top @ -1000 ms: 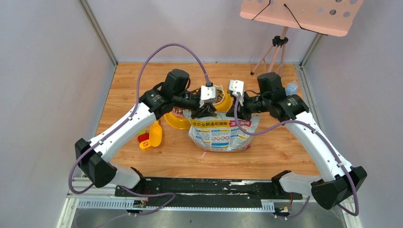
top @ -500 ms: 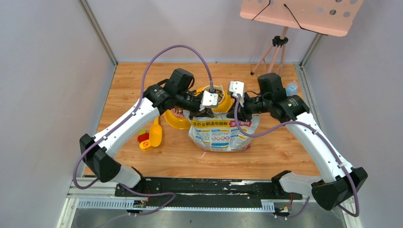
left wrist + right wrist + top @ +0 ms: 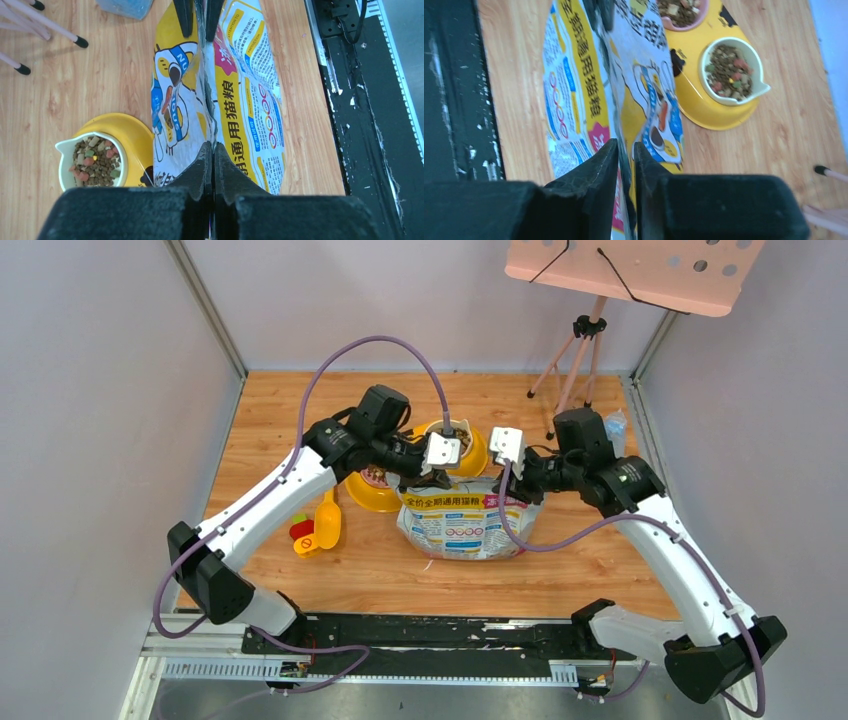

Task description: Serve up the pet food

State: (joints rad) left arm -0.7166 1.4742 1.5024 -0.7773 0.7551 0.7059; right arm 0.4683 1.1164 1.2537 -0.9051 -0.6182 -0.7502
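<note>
Wooden table [image 3: 260, 410] carries a printed foil bag [image 3: 462, 525] between the two arms. Left jaws are clenched on one end of the bag's top edge, and right jaws pinch the other end of that edge. Pet food [image 3: 95, 161] fills a white cup [image 3: 61, 172] set in a yellow bowl [image 3: 135, 140] just beside the bag. A yellow scoop [image 3: 327, 523] lies further left.

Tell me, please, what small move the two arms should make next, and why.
Probably the right gripper should slide along the top seam of the bag away from the left gripper, pressing it shut. Both pinch that seam, and pet food already fills the white bowl.
</note>
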